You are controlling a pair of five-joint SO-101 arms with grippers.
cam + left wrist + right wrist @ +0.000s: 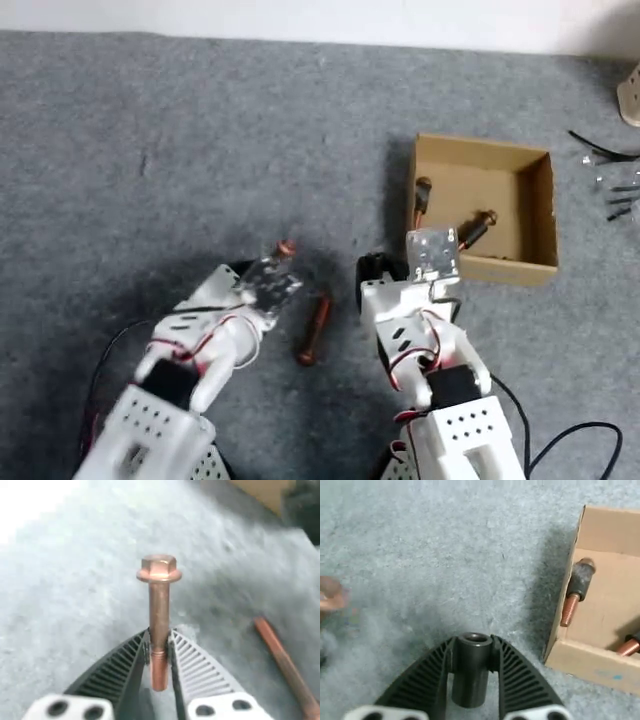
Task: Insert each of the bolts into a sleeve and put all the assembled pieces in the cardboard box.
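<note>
Roughly halfway: two done, a third pairing in hand

The left gripper (159,634) is clamped on the shank of a copper bolt (159,597), held head outward over the grey mat (150,150). The right gripper (472,642) pinches a dark sleeve (471,672), bore upward, just beside the cardboard box (500,268). Two assembled pieces (477,230) already lie inside the box. A spare bolt (314,328) lies on the mat between the arms. By the look of it, this pair has yet to be joined and boxed, and the spare is untouched.
</note>
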